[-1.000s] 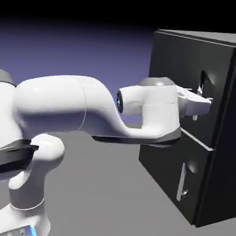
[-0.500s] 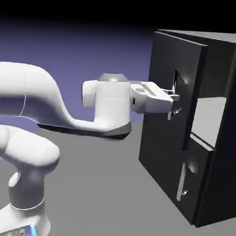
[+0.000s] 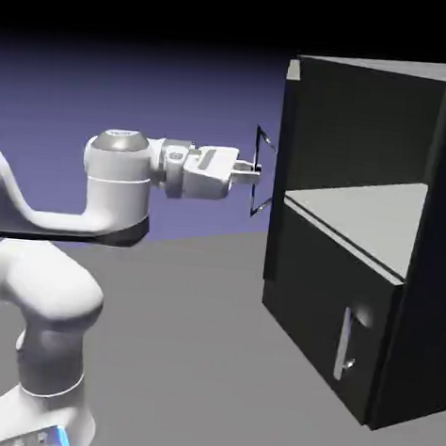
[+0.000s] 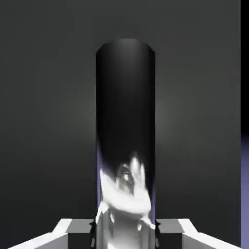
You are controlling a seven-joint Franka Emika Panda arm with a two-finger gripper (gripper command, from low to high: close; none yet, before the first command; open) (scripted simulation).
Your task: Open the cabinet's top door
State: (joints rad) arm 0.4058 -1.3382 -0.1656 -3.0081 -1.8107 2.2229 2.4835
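1. White arm links (image 3: 43, 279) rise at the exterior view's lower left, nearest you, and reach level toward the right.
2. You see the hand (image 3: 254, 175) just left of the cabinet's front edge, its fingers pinched on the silver bar handle (image 3: 260, 171) of the top door (image 3: 283, 147).
3. In the hand view you look straight at that handle (image 4: 125, 121): a dark, glossy upright bar filling the middle, with the two grey fingertips (image 4: 73, 228) pressed against it at the bottom edge and the flat dark door panel (image 4: 48, 97) behind it.
4. You find the top door swung wide, seen edge-on as a thin black strip at the cabinet's left front corner.
5. Beyond it, the cabinet (image 3: 418, 308) stands on the grey worktop (image 3: 188, 356) with its upper compartment exposed, the pale grey inner shelf (image 3: 369, 215) showing.
6. Below that shelf, the lower door (image 3: 324, 310) sits flush and closed, its own silver handle (image 3: 345, 342) upright.
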